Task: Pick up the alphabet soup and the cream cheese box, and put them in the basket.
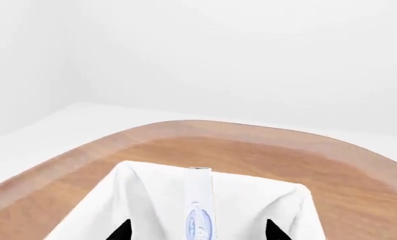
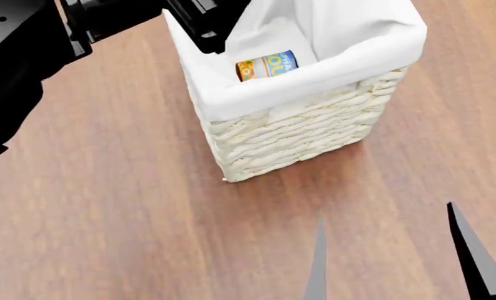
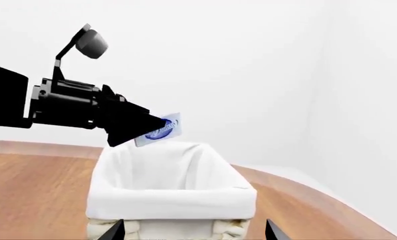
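Lying on its side inside the basket (image 2: 298,134), the alphabet soup (image 2: 267,65) shows its blue and yellow-orange label in the upper middle of the head view, against the white cloth liner (image 2: 373,47). The cream cheese box (image 3: 161,129) is not in the basket yet: in the right wrist view, left of centre, it sticks out from the left tool (image 3: 140,125), which is open and has let it go, tilted in the air over the basket's far rim. The left wrist view shows the same box (image 1: 200,207) edge-on at lower centre, between that tool's dark fingertips (image 1: 121,231), with the liner spread below it. The basket stands on the wooden desk (image 2: 106,206), its woven wall facing the camera in the head view. At the lower right of the head view the right tool (image 2: 398,262) hangs over bare desk, its two fingers well apart and holding nothing.
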{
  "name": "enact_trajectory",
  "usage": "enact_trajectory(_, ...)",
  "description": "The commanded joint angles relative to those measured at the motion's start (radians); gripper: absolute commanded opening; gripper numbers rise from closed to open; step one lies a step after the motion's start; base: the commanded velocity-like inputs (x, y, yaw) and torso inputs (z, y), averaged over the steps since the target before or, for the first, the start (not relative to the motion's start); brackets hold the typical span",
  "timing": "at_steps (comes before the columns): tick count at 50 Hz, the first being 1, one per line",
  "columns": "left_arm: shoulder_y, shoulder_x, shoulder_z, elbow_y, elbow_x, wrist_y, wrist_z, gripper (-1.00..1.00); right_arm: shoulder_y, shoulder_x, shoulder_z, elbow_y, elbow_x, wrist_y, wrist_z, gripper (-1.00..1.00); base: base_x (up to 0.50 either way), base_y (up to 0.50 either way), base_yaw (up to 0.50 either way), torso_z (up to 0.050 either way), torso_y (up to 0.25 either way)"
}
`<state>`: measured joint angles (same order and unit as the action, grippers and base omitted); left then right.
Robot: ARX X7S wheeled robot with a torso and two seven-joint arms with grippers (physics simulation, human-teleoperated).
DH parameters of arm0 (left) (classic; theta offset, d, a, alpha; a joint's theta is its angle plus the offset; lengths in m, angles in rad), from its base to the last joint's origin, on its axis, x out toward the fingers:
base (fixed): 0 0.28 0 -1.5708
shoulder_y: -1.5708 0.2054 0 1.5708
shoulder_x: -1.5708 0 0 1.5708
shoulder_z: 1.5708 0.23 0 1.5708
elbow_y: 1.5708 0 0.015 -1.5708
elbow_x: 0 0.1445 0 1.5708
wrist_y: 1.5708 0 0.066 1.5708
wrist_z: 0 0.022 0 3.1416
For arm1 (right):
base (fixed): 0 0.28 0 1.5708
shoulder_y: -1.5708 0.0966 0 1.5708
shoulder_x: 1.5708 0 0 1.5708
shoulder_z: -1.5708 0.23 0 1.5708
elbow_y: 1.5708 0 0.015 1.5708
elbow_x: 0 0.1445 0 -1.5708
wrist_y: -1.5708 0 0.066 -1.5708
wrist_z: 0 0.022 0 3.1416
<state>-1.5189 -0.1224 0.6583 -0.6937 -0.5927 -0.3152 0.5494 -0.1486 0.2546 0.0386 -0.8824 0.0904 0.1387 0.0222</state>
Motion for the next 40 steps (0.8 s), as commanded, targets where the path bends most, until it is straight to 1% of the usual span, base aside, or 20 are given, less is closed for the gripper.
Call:
enact_trajectory(1, -0.009, 0.001, -0.014, 0.016, -0.026, -0.008, -0.009, 1.0, -0.01, 0.006, 0.0, -0.004, 0.001, -0.004, 0.01, 1.0, 0.0, 0.0, 0.0, 0.0, 0.0)
enact_trajectory(3, -0.002, -0.006, -0.013, 0.041, -0.032, -0.019, -0.014, 1.0, 0.005, 0.01, 0.0, -0.028, 0.006, 0.031, 0.013, 1.0, 0.0, 0.0, 0.0, 0.0, 0.0)
enact_trajectory(7, -0.004, -0.006, -0.011, 0.033, -0.03, -0.012, -0.01, 1.0, -0.012, 0.009, -0.006, -0.005, -0.006, -0.005, 0.015, 1.0, 0.0, 0.0, 0.0, 0.0, 0.0)
enact_trajectory(10, -0.014, -0.001, -0.019, 0.01, -0.035, -0.008, -0.012, 1.0, 0.007, 0.016, 0.001, -0.04, 0.007, 0.048, 0.02, 1.0, 0.0, 0.0, 0.0, 0.0, 0.0)
enact_trajectory(13, -0.008, -0.005, -0.021, 0.022, -0.039, -0.009, -0.019, 1.0, -0.003, 0.015, -0.008, -0.027, -0.004, 0.025, 0.021, 1.0, 0.0, 0.0, 0.0, 0.0, 0.0)
enact_trajectory(14, -0.018, 0.002, -0.042, -0.003, -0.048, -0.001, -0.036, 1.0, -0.012, 0.014, -0.009, -0.017, -0.008, 0.005, 0.022, 1.0, 0.0, 0.0, 0.0, 0.0, 0.0)
enact_trajectory(16, -0.023, 0.001, -0.044, -0.007, -0.048, 0.004, -0.032, 1.0, -0.015, 0.015, -0.007, -0.016, -0.006, 0.003, 0.023, 1.0, 0.0, 0.0, 0.0, 0.0, 0.0)
enact_trajectory(19, -0.02, -0.007, -0.064, 0.019, -0.057, 0.013, -0.064, 1.0, -0.016, 0.015, -0.013, -0.015, -0.011, 0.004, 0.026, 1.0, 0.0, 0.0, 0.0, 0.0, 0.003)
enact_trajectory(21, 0.003, -0.022, -0.088, 0.083, -0.066, 0.025, -0.116, 1.0, -0.012, 0.015, -0.018, -0.014, -0.013, 0.007, 0.027, 1.0, 0.0, 0.0, 0.0, 0.0, 0.0)
enact_trajectory(25, 0.075, -0.034, -0.147, 0.165, -0.035, 0.103, -0.302, 1.0, 0.008, 0.02, -0.023, -0.031, -0.006, 0.041, 0.028, 1.0, 0.0, 0.0, 0.0, 0.0, 0.0)
enact_trajectory(26, 0.113, -0.038, -0.163, 0.193, 0.004, 0.162, -0.382, 1.0, 0.019, 0.021, -0.019, -0.038, 0.003, 0.059, 0.029, 1.0, 0.0, 0.0, 0.0, 0.0, 0.0)
enact_trajectory(27, 0.132, -0.039, -0.177, 0.209, 0.003, 0.172, -0.415, 1.0, 0.021, 0.022, -0.02, -0.037, 0.002, 0.06, 0.029, 1.0, 0.0, 0.0, 0.0, 0.0, 0.0)
enact_trajectory(28, 0.181, -0.046, -0.195, 0.251, 0.026, 0.213, -0.485, 1.0, 0.006, 0.021, -0.023, -0.018, -0.003, 0.026, 0.027, 1.0, 0.0, 0.0, 0.0, 0.0, 0.0)
enact_trajectory(29, 0.214, -0.053, -0.184, 0.273, 0.08, 0.259, -0.531, 1.0, 0.002, 0.021, -0.024, -0.008, -0.005, 0.013, 0.027, 1.0, 0.0, 0.0, 0.0, 0.0, 0.0)
enact_trajectory(30, 0.258, -0.058, -0.196, 0.318, 0.081, 0.271, -0.573, 1.0, 0.001, 0.021, -0.024, -0.005, -0.004, 0.01, 0.027, 1.0, 0.0, 0.0, 0.0, 0.0, 0.0)
enact_trajectory(34, 0.377, -0.086, -0.186, 0.451, 0.181, 0.349, -0.697, 1.0, 0.017, 0.024, -0.028, -0.01, 0.002, 0.031, 0.028, 1.0, 0.0, 0.0, 0.0, 0.0, 0.0)
enact_trajectory(36, 0.419, -0.098, -0.17, 0.493, 0.267, 0.392, -0.763, 1.0, 0.029, 0.026, -0.03, -0.016, 0.007, 0.052, 0.029, 1.0, 0.0, 0.0, 0.0, 0.0, 0.0)
enact_trajectory(37, 0.439, -0.103, -0.176, 0.523, 0.266, 0.392, -0.781, 1.0, 0.015, 0.024, -0.033, 0.003, 0.001, 0.021, 0.029, 1.0, 0.0, 0.0, 0.0, 0.0, 0.0)
enact_trajectory(39, 0.463, -0.112, -0.177, 0.558, 0.268, 0.381, -0.8, 1.0, 0.025, 0.025, -0.033, -0.001, 0.006, 0.036, 0.03, 1.0, 0.0, 0.0, 0.0, 0.0, 0.0)
enact_trajectory(40, 0.505, -0.118, -0.194, 0.612, 0.24, 0.378, -0.821, 1.0, 0.014, 0.02, -0.036, 0.022, 0.004, 0.005, 0.03, 1.0, 0.0, 0.0, 0.0, 0.0, 0.0)
